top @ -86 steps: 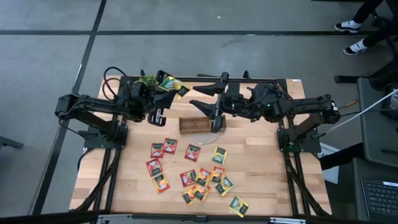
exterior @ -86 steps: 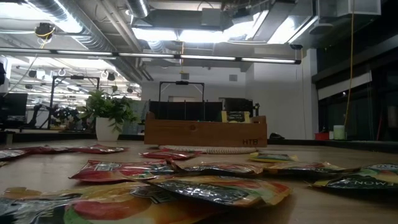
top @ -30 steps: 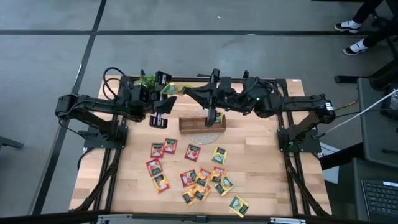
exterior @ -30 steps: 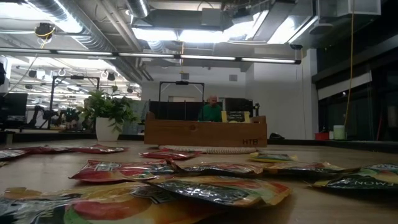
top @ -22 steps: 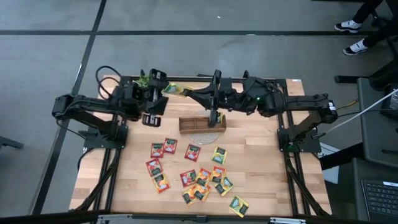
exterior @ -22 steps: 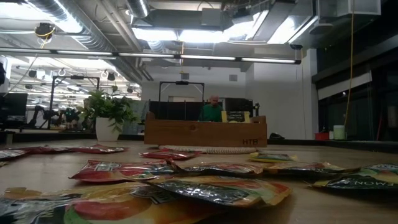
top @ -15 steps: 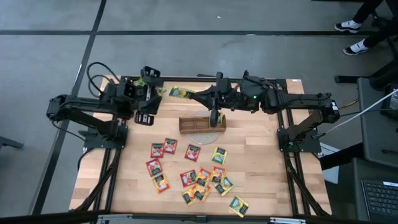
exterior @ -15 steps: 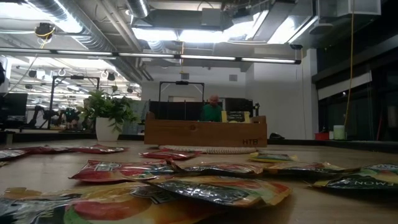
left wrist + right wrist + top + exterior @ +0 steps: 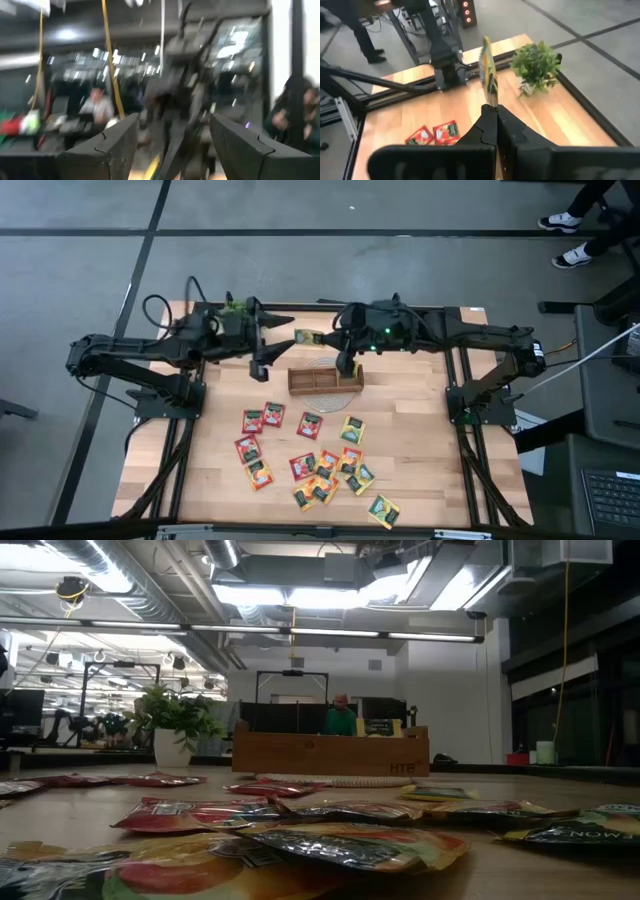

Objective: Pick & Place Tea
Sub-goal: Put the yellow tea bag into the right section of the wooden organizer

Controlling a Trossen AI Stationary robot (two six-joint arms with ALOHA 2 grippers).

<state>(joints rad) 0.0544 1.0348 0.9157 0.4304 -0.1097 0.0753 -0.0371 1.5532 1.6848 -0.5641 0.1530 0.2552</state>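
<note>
the right claw [image 9: 492, 107] is pinched shut on one yellow-green flat square tea sachet [image 9: 488, 70], holding it by its lower edge so that it stands upright and edge-on to the wrist camera; in the high view that sachet [image 9: 309, 337] hangs in the air at the far side of the counter [image 9: 420, 450], just beyond the long brown wooden tray with compartments [image 9: 325, 379] — a grip that looks meant for slipping the sachet down on edge into a slot; which compartment it is meant for i cannot tell.

the left claw [image 9: 275, 338] stands wide and holds nothing, its two dark fingers [image 9: 107, 145] spread well apart; it is raised at the far left of the counter, pointing toward the right arm, near the small green potted plant [image 9: 536, 64]; judged from that pose, it is about to take the sachet from the right claw.

the rest of the tea — red, orange and yellow-green sachets [image 9: 310, 465] — lies loose and flat on the near half of the counter, well apart from the tray; so most of the sorting looks undone.

from counter height the tray [image 9: 330, 752] stands side-on, with a sachet or two showing above its rim; a person in green shows behind it, in the room.
</note>
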